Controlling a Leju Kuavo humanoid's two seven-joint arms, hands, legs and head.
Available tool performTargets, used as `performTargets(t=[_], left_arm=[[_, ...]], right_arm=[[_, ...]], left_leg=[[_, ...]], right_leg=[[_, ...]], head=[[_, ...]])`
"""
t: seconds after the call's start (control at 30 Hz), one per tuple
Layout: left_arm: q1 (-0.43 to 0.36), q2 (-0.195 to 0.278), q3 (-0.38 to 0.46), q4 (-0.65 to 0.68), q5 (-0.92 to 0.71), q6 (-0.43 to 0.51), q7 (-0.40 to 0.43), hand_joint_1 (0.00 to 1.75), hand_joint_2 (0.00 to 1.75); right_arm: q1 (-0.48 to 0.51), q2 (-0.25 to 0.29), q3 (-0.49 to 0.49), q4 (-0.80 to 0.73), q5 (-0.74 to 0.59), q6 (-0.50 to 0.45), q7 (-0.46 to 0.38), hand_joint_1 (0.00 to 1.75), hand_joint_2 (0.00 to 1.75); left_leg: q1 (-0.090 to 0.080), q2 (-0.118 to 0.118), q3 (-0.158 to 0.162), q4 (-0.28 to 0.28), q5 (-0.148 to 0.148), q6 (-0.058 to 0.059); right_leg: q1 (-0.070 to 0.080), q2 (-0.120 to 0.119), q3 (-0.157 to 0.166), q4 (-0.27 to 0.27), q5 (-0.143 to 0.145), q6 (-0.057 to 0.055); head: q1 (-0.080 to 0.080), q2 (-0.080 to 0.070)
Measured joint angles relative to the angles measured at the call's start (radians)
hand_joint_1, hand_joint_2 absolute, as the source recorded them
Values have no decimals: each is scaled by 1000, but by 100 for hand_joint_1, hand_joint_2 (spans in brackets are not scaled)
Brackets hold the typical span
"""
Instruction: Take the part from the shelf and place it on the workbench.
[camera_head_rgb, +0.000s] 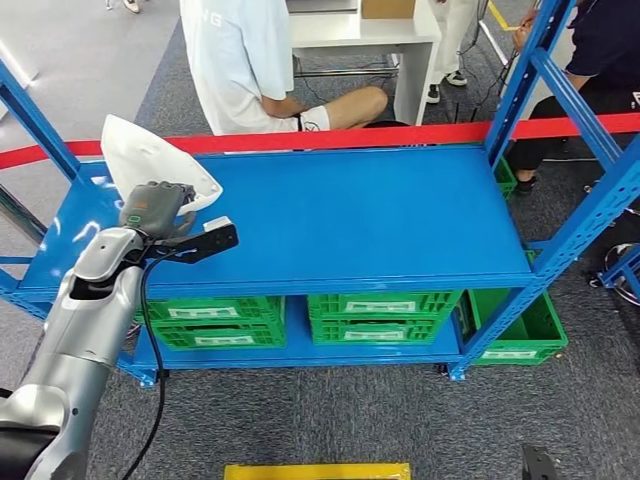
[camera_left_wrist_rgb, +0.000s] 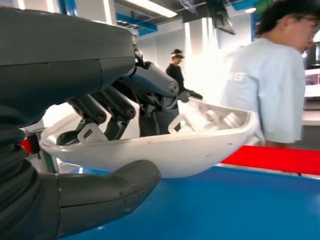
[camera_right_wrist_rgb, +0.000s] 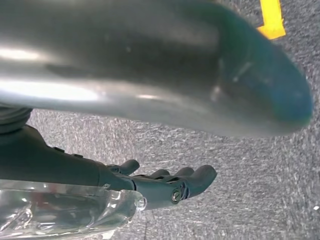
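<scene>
Silver forearm nearest, the left hand (camera_head_rgb: 155, 212) grips the white part (camera_head_rgb: 155, 158) — fingers (camera_left_wrist_rgb: 113, 102) inside its hollow, thumb beneath — at the left end of the blue shelf (camera_head_rgb: 340, 215). Right hand (camera_right_wrist_rgb: 166, 182) hangs over carpet, fingers extended and empty. A shallow hold (smooth shell) could let it slip on lifting; the shelf's upright (camera_head_rgb: 34, 125) stands near, while rightward the shelf lies open.

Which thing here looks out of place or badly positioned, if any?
Nothing looks spilled or broken. The white part sits at the left end of the blue shelf, with the left hand around its rim, fingers inside and thumb below. The green crates underneath stand in order. The right hand hangs open over the carpet.
</scene>
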Motion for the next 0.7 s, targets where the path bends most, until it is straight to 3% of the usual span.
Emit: performTargets(t=[0.07, 0.1, 0.13, 0.17, 0.2, 0.27, 0.33, 0.4, 0.47, 0.5, 0.57, 0.63, 0.67, 0.7], left_arm=[[0, 1, -3, 0, 0, -3, 0, 175, 175], [1, 1, -5, 0, 0, -4, 0, 175, 175], [3, 2, -6, 0, 0, -5, 0, 175, 175], [3, 3, -9, 0, 1, -6, 0, 175, 175], [3, 3, -11, 0, 2, -6, 0, 175, 175], [-2, 3, -15, 0, 4, -6, -2, 175, 175], [-9, 2, -19, 0, 5, -5, -6, 175, 175], [-11, -2, -27, 0, 4, -5, -12, 175, 175], [-14, -8, -40, 1, 2, -5, -15, 175, 175], [-15, -13, -47, 2, 0, -5, -15, 175, 175], [-18, -24, -63, 5, 0, -6, -18, 175, 175], [-17, -34, -79, 11, 0, -7, -21, 175, 175], [-17, -37, -85, 15, 1, -7, -23, 175, 175], [-17, -41, -91, 17, 1, -7, -25, 175, 175]], right_arm=[[-1, 0, 0, 0, 0, 0, 0, 0, 0], [-1, 0, 0, 0, 0, 0, 0, 0, 0], [0, 0, 0, 0, 0, 0, 0, 0, 0], [0, 0, 0, 0, 0, 0, 0, 0, 0], [0, 0, 0, 0, 0, 0, 0, 0, 0], [-1, 0, 0, 0, 1, 0, -1, 0, 0], [-2, 0, 0, 0, 3, 0, -1, 0, 0], [-2, 0, 0, 0, 5, 0, -2, 0, 0], [-1, 0, 0, 0, 7, 1, -3, 0, 0], [-1, 0, 0, 0, 7, 1, -4, 0, 0], [-2, -1, 0, 0, 7, 1, -5, 0, 0], [-3, -1, 0, 0, 7, 2, -5, 0, 0], [-3, -1, 0, 0, 7, 2, -5, 0, 0], [-3, -1, 0, 0, 7, 2, -5, 0, 0]], left_leg=[[-2, 0, -57, 148, -92, -2], [-2, 0, -79, 214, -122, -1], [-3, 0, -88, 249, -132, 1], [-4, 0, -76, 244, -121, 4], [-6, 1, -44, 200, -95, 9], [-12, 1, 49, 53, -38, 21], [-18, 2, 108, -50, -18, 28], [-20, 2, 112, -73, -17, 33], [-17, 2, 104, -77, -10, 44], [-16, 3, 100, -78, -4, 50], [-17, 3, 90, -79, 5, 58], [-20, 2, 82, -78, 12, 60], [-22, 2, 79, -78, 14, 60], [-23, 3, 79, -78, 16, 60]], right_leg=[[2, -1, -16, -1, 12, -12], [3, -1, -24, -1, 18, -14], [5, -1, -32, -1, 23, -15], [6, -1, -37, -1, 28, -14], [7, -1, -41, -2, 33, -13], [9, -1, -45, -4, 40, -7], [10, -1, -49, -7, 51, 4], [10, -2, -54, -13, 63, 18], [8, -6, -68, 6, 47, 30], [8, -9, -86, 44, 20, 34], [9, -13, -146, 189, -60, 40], [11, -14, -191, 307, -104, 42], [13, -14, -183, 305, -97, 39], [15, -14, -154, 258, -72, 35]], head=[[-2, 0], [-3, 0], [-3, 0], [-3, 0], [-3, 0], [-4, 0], [-3, 0], [-3, 0], [-3, 0], [-2, 0], [1, 0], [2, 0], [2, 0], [2, 0]])
